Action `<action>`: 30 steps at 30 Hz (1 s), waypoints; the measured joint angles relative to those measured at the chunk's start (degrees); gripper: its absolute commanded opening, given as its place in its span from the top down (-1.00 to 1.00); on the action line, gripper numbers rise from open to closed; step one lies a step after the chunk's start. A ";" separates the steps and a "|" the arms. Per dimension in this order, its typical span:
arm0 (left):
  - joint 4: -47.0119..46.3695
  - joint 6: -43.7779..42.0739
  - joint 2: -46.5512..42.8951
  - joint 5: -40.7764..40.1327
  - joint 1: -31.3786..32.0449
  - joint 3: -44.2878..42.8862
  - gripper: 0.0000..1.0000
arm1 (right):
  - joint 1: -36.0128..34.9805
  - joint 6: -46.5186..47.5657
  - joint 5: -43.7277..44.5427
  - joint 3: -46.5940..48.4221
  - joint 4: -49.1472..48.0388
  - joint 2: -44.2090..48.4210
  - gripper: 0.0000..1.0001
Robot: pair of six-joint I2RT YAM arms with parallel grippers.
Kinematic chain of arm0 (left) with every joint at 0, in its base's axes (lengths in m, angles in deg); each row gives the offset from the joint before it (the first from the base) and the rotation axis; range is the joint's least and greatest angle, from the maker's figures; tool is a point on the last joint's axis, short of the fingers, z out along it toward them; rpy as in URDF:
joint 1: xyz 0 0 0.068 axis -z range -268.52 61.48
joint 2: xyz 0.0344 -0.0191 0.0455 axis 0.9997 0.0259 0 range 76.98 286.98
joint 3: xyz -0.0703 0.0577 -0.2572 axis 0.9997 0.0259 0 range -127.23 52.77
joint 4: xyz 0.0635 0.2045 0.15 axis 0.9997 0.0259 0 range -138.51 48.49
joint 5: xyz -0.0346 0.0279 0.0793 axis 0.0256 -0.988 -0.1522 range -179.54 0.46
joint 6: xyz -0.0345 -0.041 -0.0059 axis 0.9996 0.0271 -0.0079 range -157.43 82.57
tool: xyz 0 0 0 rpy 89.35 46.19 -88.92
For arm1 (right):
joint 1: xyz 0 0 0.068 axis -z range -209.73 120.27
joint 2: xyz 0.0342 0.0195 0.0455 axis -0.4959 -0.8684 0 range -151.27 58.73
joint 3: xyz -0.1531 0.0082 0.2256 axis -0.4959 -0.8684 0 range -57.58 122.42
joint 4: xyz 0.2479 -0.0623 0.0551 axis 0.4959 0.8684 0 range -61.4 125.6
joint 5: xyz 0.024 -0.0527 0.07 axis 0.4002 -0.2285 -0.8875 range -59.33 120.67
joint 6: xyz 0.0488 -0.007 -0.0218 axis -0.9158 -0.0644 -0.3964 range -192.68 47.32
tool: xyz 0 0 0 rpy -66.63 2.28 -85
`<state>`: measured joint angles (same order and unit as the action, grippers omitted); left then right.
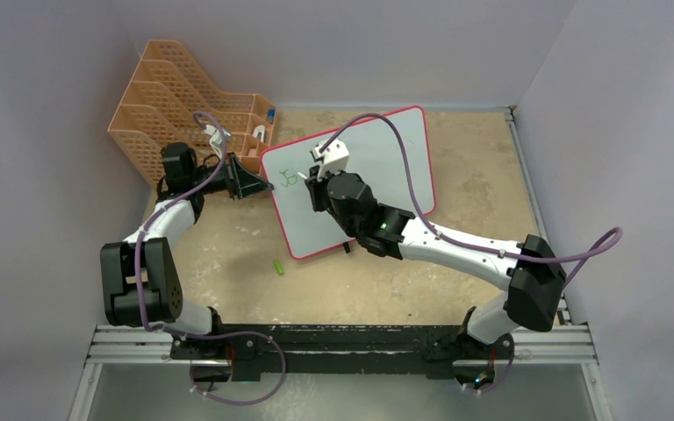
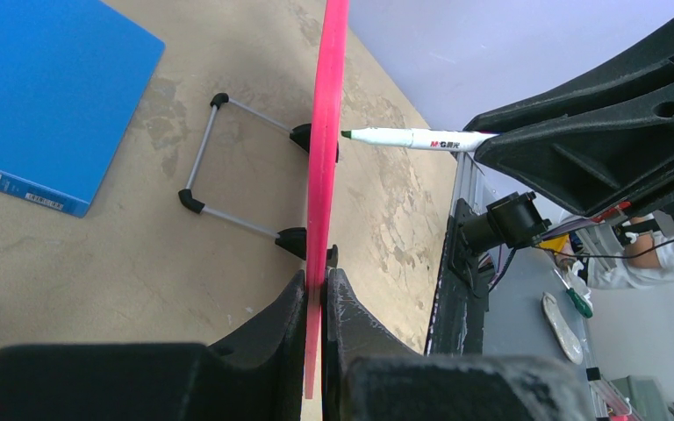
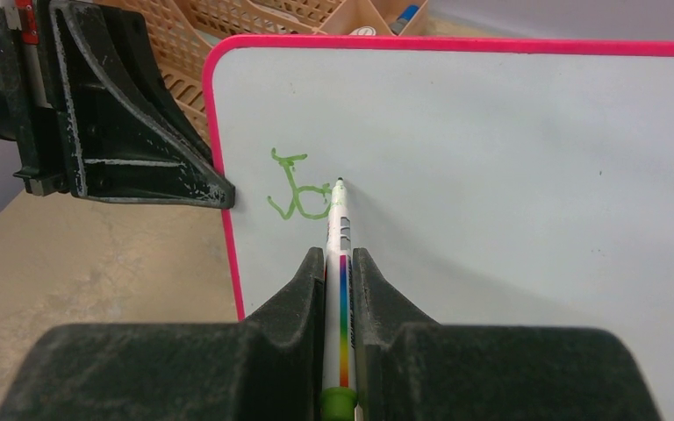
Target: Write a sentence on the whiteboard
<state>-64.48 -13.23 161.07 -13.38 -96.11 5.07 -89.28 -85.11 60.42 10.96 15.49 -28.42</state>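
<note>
The whiteboard (image 1: 307, 224) (image 2: 326, 132) (image 3: 509, 175), white with a pink-red frame, is propped at a tilt on its wire stand (image 2: 228, 158) on the tan bench (image 1: 474, 175), toward the back and near the middle. An orange file rack (image 1: 175, 96) is seen just beside its left corner, and a blue folder (image 2: 44, 88) is laid flat on the bench behind it. The board's left edge is pinched between the left fingers (image 1: 259, 184) (image 2: 303, 303), which are pressed against both faces of the frame. A white marker (image 2: 412, 139) (image 3: 342, 237) with a rainbow stripe is clamped between the right fingers (image 1: 320, 189) (image 3: 316, 272), and its green tip appears to rest against the board's face. Of the sentence (image 1: 290, 177) (image 3: 297, 189), a few thin green strokes resembling "Jo" are seen near the upper left corner, just left of the tip. A small green object (image 1: 278, 267) lies on the bench before the board.
</note>
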 measured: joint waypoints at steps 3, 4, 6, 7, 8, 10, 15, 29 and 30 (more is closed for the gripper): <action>0.00 0.00 0.00 0.00 0.00 0.00 1.00 | 0.00 0.00 -0.61 0.00 0.02 -0.02 1.00; 0.00 0.00 0.00 0.00 0.00 0.00 1.00 | 0.00 0.00 -0.74 0.00 -0.04 -0.11 1.00; 0.00 0.00 -0.02 0.00 0.00 0.00 1.00 | 0.00 0.00 -0.81 0.00 0.00 -0.31 1.00; 0.00 0.00 0.00 0.00 0.00 0.00 1.00 | 0.00 0.00 -0.81 0.00 0.00 -0.46 1.00; 0.00 0.00 0.00 0.00 0.00 -0.02 1.00 | 0.00 0.00 -0.81 0.00 -0.04 -0.57 1.00; 0.00 0.00 0.00 -0.02 0.00 -0.04 1.00 | 0.00 0.00 -0.79 0.00 0.04 -0.76 1.00; 0.07 0.00 0.00 -0.04 0.02 -0.04 1.00 | 0.00 0.00 -0.72 0.00 0.02 -0.85 1.00; 0.20 -0.02 0.00 -0.13 0.02 -0.07 1.00 | -0.02 -0.24 0.22 -0.02 0.55 -0.85 1.00; 0.20 -0.02 0.00 -0.15 0.02 -0.07 1.00 | -0.02 -0.37 0.31 -0.04 0.55 -0.85 1.00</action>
<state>-64.28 -13.25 161.07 -13.54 -96.09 5.01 -89.30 -85.48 60.73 10.91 16.04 -29.28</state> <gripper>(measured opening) 0.058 0.118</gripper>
